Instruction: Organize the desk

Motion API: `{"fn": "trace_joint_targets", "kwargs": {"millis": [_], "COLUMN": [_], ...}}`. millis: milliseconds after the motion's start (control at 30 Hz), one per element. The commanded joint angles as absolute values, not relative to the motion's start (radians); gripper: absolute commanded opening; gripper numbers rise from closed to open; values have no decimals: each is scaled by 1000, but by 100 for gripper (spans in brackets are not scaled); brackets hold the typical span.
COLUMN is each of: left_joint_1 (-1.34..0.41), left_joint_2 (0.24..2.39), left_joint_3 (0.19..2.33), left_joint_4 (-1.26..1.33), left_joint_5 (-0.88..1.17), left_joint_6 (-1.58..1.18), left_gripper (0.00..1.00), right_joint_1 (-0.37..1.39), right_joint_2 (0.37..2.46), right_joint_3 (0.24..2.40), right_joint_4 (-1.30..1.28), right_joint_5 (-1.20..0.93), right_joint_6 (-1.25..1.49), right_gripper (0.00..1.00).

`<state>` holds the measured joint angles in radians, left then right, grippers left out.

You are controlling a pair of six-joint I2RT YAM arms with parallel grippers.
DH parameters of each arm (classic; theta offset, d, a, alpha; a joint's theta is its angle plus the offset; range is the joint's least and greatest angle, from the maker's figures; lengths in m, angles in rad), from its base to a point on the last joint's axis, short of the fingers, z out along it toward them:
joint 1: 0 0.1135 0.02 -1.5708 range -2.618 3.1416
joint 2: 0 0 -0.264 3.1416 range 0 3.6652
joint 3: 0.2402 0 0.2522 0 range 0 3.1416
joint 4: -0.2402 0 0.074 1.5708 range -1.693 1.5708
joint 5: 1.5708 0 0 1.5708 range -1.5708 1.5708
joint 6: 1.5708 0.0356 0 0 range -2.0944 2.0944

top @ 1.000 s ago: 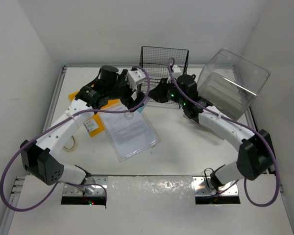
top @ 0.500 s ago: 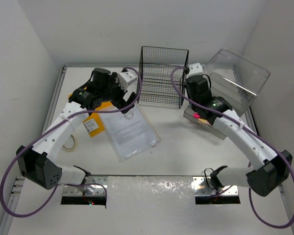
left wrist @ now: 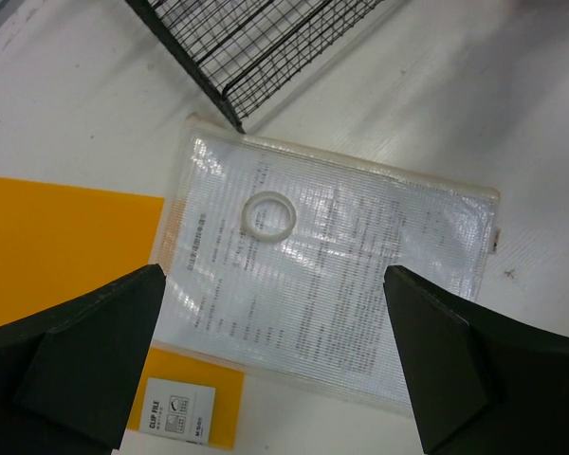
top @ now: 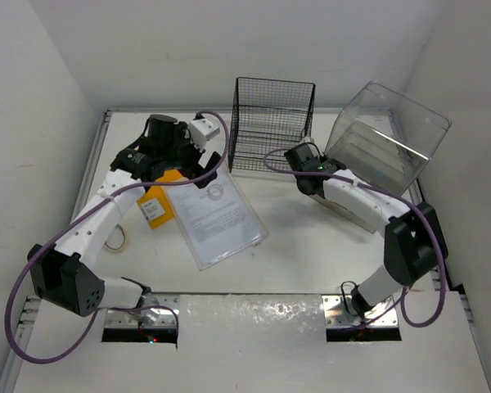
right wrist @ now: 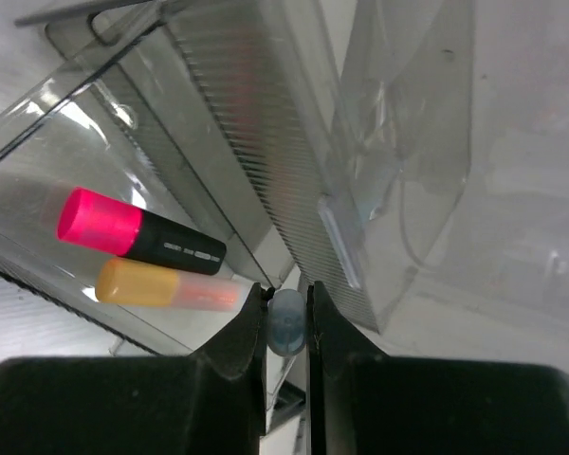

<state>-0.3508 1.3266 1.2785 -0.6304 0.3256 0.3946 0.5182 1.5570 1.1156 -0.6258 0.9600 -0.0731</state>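
Observation:
The desk (top: 311,254) is a white tabletop. My right gripper (top: 313,182) is shut on a small bluish highlighter over a pulled-out drawer (right wrist: 85,180) in the clear plastic drawer box (top: 385,147). A pink highlighter (right wrist: 137,232) and an orange highlighter (right wrist: 166,287) lie in that drawer. My left gripper (top: 203,172) is open wide and empty, hovering over a clear document sleeve (left wrist: 341,284) with a white ring (left wrist: 268,215) on it. An orange folder (left wrist: 66,246) lies partly under the sleeve.
A black wire-mesh rack (top: 272,123) stands at the back centre, its corner close to the sleeve (left wrist: 256,47). A tape roll (top: 119,239) lies at the left under my left arm. Walls enclose the left, back and right sides.
My right arm has swung from the front of the wire rack to the drawer box with the bluish highlighter already in its grip. My left gripper has drawn back slightly to the left.

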Motion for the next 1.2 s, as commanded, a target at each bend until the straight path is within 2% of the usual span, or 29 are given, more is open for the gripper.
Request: {"fn": "trace_joint_targets", "kwargs": {"millis": [0,233,300,333,433,667,767,900,1067,1167], "left_joint_1": [-319,-291,-288,-287,-282,-258,-201,-79,61,199], "left_joint_2": [1289,1279,1278,1279,1278,1278,1270,1195,1028,1089], "left_joint_3": [1272,1261,1255,1253,1249,1244,1236,1183,1052,1032], "left_joint_4": [-603,-609,-607,-607,-601,-594,-604,-670,-667,-661], "left_joint_5": [339,342,342,342,341,319,223,31,-66,-65], "left_joint_6": [393,408,411,413,413,365,266,251,346,380], "left_gripper": [100,100,100,100,100,100,100,100,100,100], "right_joint_1": [509,500,500,500,500,500,500,500,500,502], "right_joint_2": [1607,1756,1782,1789,1783,1660,1562,1409,1275,1235], "right_joint_3": [1109,1158,1169,1175,1177,1183,1158,1095,1023,1019], "right_joint_4": [-561,-563,-574,-580,-584,-598,-585,-502,-408,-379], "right_joint_5": [989,1005,1003,1000,997,915,833,677,499,388], "right_joint_6": [-161,-199,-192,-186,-175,-126,-97,-60,24,55], "right_gripper": [2,19,28,39,50,61,65,69,70,70]}}
